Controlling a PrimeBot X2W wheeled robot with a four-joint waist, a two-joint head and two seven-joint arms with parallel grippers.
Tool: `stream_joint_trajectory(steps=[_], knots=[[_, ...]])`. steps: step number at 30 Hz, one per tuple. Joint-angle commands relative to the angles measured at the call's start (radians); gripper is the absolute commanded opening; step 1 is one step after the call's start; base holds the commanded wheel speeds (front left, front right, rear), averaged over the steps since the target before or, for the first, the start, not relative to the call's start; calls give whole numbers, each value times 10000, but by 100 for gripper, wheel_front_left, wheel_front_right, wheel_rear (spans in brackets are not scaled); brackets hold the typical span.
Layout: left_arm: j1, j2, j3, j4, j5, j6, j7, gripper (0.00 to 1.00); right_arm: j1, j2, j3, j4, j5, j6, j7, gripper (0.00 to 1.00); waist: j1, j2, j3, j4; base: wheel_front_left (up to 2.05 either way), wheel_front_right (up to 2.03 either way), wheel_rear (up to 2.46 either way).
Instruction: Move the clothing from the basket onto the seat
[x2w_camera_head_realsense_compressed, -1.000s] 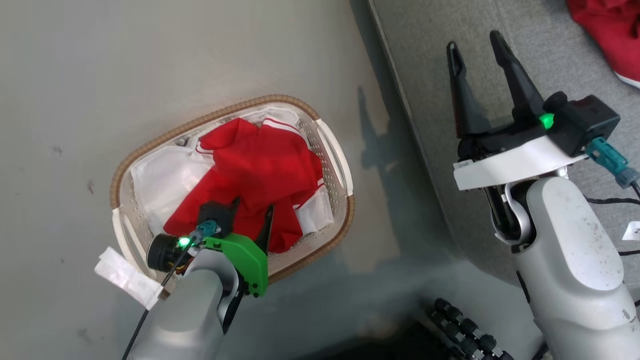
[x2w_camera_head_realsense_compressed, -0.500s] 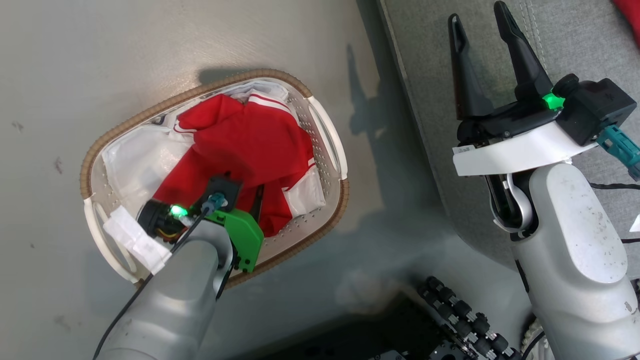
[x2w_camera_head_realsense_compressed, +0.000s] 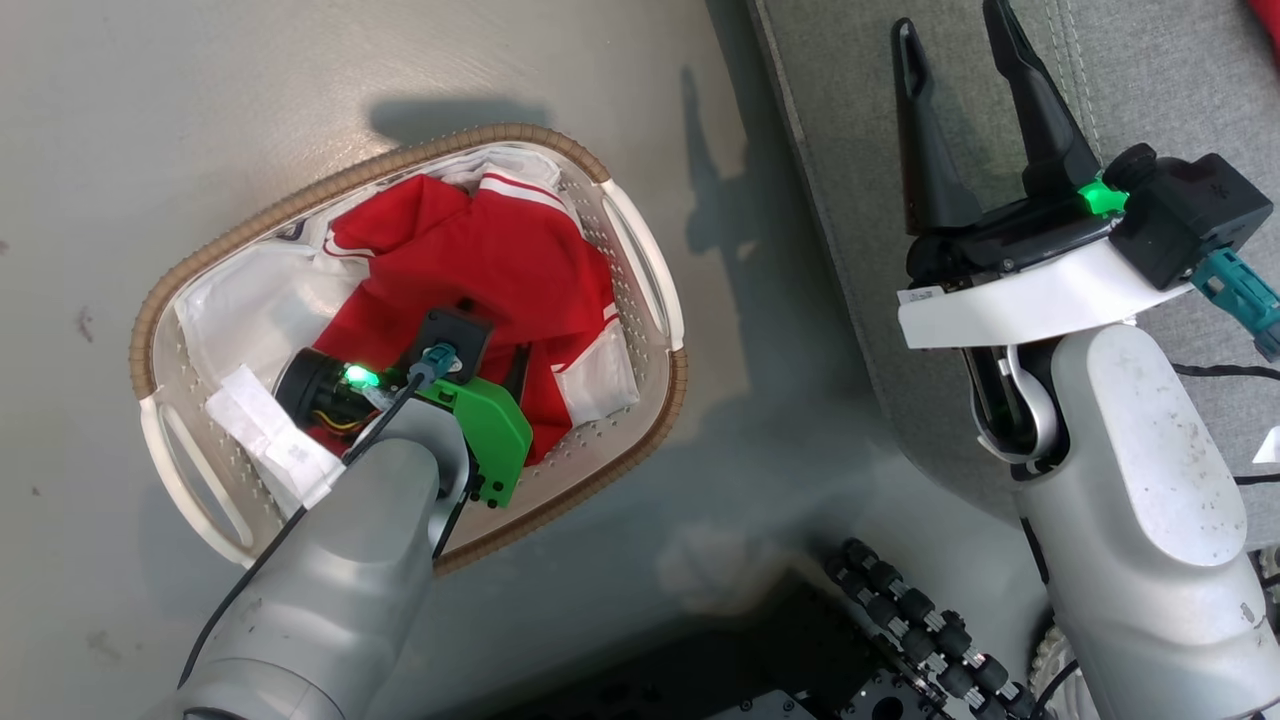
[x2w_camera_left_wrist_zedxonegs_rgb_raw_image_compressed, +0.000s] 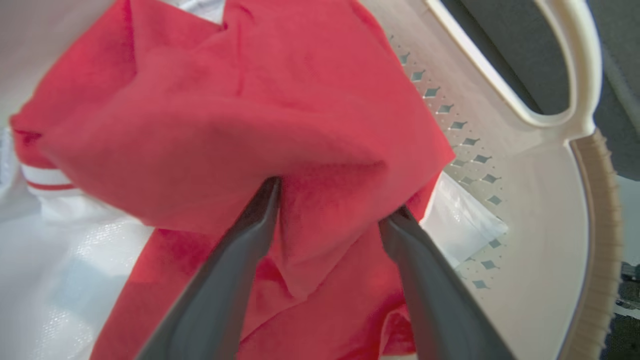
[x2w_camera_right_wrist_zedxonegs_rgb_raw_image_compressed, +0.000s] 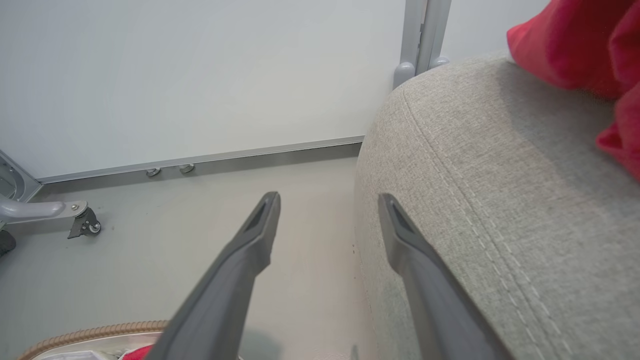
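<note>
Floor (x2w_camera_head_realsense_compressed: 250, 70), smooth grey, carries the basket (x2w_camera_head_realsense_compressed: 500, 133); seat (x2w_camera_head_realsense_compressed: 830, 120) just right of it. My left hand (x2w_camera_left_wrist_zedxonegs_rgb_raw_image_compressed: 335, 197) and right hand (x2w_camera_head_realsense_compressed: 950, 22) gape open.

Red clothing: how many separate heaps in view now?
2. One soft red, white-striped fabric heap lies in the oval white perforated plastic basket; a second red heap sits on the grey upholstered seat cushion. Either heap may hide more pieces.

Grey floor (x2w_camera_head_realsense_compressed: 300, 80), white wall (x2w_camera_right_wrist_zedxonegs_rgb_raw_image_compressed: 200, 75), caster (x2w_camera_right_wrist_zedxonegs_rgb_raw_image_compressed: 86, 224)
</note>
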Motion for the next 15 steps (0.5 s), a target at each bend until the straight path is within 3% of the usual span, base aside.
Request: stream_joint_trajectory(steps=[1, 15], knots=[[-144, 64, -64, -13, -138, -52, 8, 0, -121, 30, -2, 3, 76, -14, -44, 100, -1, 0, -15, -11, 0, 0, 0], [808, 60, 308, -1155, -726, -163, 6, 0, 71, 117, 5, 400, 94, -14, -44, 100, -1, 0, -1158, 261, 0, 0, 0]])
